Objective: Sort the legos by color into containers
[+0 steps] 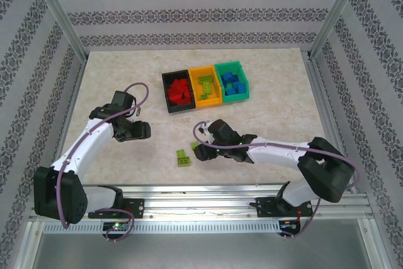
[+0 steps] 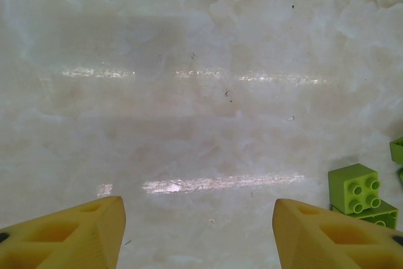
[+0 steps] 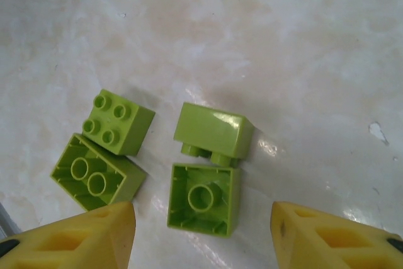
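Four lime green legos lie loose on the table in the right wrist view. One stands studs-up (image 3: 119, 121), one lies hollow-side up (image 3: 94, 177), one rests on its side (image 3: 214, 131), and one upside-down brick (image 3: 203, 198) lies just ahead of my open right gripper (image 3: 201, 237), nothing between its fingers. From above, the same cluster (image 1: 184, 157) lies beside the right gripper (image 1: 200, 149). My left gripper (image 1: 143, 131) is open over bare table (image 2: 198, 231), with lime bricks (image 2: 356, 187) off to its right. The containers are black (image 1: 165, 92), orange-yellow (image 1: 210, 102) and teal (image 1: 236, 97).
Red bricks (image 1: 179, 91) fill the black bin, lime ones (image 1: 205, 86) lie in the orange-yellow bin, and blue ones (image 1: 232, 84) in the teal bin. Metal frame posts and patterned walls close in the marble-look tabletop (image 1: 277, 118) on three sides.
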`<action>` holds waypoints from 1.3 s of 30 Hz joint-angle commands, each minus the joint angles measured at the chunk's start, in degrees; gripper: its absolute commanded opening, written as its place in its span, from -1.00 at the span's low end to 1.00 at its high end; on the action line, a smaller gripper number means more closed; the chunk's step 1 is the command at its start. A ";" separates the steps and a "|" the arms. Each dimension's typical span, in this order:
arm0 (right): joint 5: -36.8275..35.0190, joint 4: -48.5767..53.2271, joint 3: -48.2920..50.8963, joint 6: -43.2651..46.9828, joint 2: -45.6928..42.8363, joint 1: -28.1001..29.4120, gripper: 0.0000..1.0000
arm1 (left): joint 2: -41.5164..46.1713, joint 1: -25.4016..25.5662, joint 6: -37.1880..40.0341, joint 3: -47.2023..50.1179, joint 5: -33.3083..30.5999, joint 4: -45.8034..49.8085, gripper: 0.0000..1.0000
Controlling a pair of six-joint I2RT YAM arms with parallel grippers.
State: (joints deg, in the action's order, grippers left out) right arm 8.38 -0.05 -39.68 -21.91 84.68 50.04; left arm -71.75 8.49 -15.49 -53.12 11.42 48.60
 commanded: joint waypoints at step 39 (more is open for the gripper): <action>-10.33 -0.82 0.14 -1.40 -8.89 -3.04 -0.34 | 2.29 -0.67 1.60 0.57 0.17 -0.62 0.28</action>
State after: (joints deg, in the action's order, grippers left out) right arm -1.69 1.50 -40.32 -22.41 77.49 49.56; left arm -70.13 8.49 -15.16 -53.10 11.57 48.42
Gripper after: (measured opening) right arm 0.328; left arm 0.641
